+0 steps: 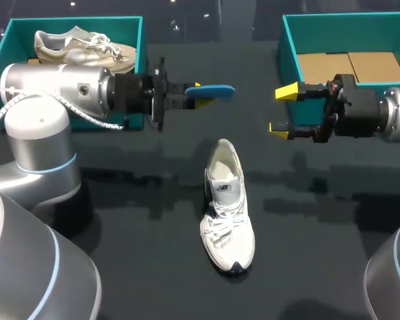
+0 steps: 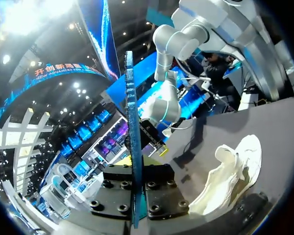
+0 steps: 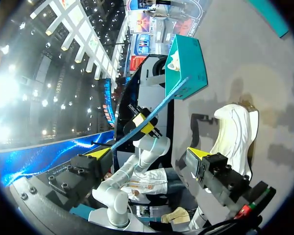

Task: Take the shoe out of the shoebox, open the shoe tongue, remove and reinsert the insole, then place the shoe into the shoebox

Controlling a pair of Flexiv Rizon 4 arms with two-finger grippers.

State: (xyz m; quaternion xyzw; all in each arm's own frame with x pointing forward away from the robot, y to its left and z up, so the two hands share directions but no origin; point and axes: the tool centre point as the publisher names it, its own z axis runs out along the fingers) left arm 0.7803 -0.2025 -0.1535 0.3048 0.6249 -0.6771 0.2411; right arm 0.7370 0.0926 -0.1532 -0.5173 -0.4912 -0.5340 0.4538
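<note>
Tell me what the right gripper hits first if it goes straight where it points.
Probably the blue insole, held out by the left gripper; it lies ahead of the right gripper's open fingers. Depth is unclear, so it may just miss.

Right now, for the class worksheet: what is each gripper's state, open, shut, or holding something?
Left gripper: shut on the blue insole.
Right gripper: open, holding nothing.
</note>
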